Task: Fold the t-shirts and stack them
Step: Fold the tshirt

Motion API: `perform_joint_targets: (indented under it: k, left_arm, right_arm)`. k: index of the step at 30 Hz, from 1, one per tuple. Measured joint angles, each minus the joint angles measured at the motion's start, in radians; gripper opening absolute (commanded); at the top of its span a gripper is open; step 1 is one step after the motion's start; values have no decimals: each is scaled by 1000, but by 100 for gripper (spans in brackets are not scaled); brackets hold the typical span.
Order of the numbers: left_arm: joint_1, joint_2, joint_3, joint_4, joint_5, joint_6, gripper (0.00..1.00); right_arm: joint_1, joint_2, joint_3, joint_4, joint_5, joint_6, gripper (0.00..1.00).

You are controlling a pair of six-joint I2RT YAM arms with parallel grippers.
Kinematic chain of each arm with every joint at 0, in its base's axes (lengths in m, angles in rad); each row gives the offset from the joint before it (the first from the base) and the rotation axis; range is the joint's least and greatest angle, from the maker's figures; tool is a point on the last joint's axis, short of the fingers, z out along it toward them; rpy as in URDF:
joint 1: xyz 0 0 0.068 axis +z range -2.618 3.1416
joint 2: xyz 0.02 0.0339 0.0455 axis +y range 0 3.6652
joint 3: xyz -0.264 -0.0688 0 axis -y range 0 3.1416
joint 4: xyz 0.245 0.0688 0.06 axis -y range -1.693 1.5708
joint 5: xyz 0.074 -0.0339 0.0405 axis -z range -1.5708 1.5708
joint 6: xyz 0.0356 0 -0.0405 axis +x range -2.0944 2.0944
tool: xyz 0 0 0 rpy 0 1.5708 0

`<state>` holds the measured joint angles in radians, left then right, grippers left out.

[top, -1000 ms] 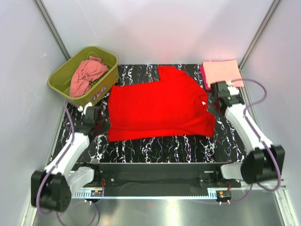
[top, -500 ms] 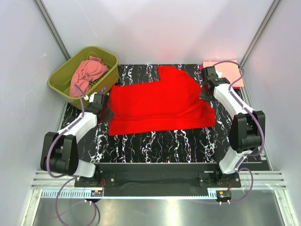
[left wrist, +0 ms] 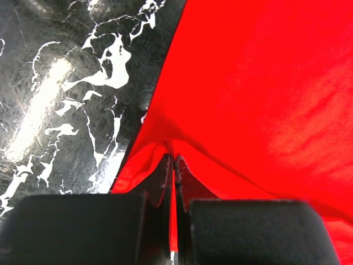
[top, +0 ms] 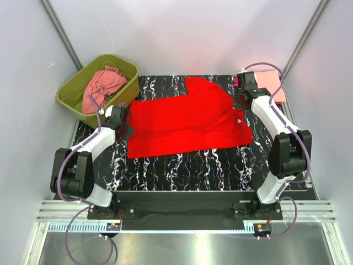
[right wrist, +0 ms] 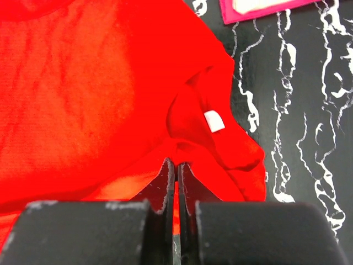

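Observation:
A bright red t-shirt (top: 185,120) lies spread across the black marbled mat. My left gripper (top: 128,128) is shut on its left edge, with red cloth (left wrist: 172,165) pinched between the jaws. My right gripper (top: 240,104) is shut on the shirt's right edge near the collar; the white neck label (right wrist: 214,121) shows just ahead of the jaws. A folded pale peach t-shirt (top: 266,83) lies on a magenta one (right wrist: 259,12) at the far right corner. A salmon-pink t-shirt (top: 101,88) sits crumpled in the tub.
The olive-green tub (top: 73,91) stands at the far left, on the mat's corner. White enclosure walls close in on both sides and the back. The mat's near strip (top: 193,171) shows bare marble pattern.
Both arms have carried their pinched edges of the red shirt away from the near edge toward the back. The shirt's front hem has risen and more bare mat shows in front of it.

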<state>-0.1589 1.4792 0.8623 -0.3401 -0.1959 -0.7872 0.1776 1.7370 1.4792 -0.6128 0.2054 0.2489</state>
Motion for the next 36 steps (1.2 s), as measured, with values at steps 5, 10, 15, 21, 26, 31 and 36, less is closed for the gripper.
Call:
perform_joint_targets:
  k: [5,10,15,21,26,31,36]
  left_arm:
    - [0,22,3,-2,-16,0,0]
    - [0,31,3,0,-24,0,0]
    - [0,50,7,0,-27,0,0]
    - [0,61,8,-3,-30,-3,37]
    - [-8,61,16,-8,-32,-7,57]
    - [-34,45,35,-30,-40,0,69]
    - [-82,-10,71,-21,-9,35,69]
  right_arm:
    - [0,18,2,24,-17,-23,1]
    - [0,37,3,72,-61,-48,2]
    - [0,87,9,111,-97,-76,3]
    - [0,138,24,136,-133,-107,9]
    - [0,171,121,103,-141,-111,41]
    - [0,238,346,-19,-127,-63,45]
    - [0,292,444,-153,-96,31,42]
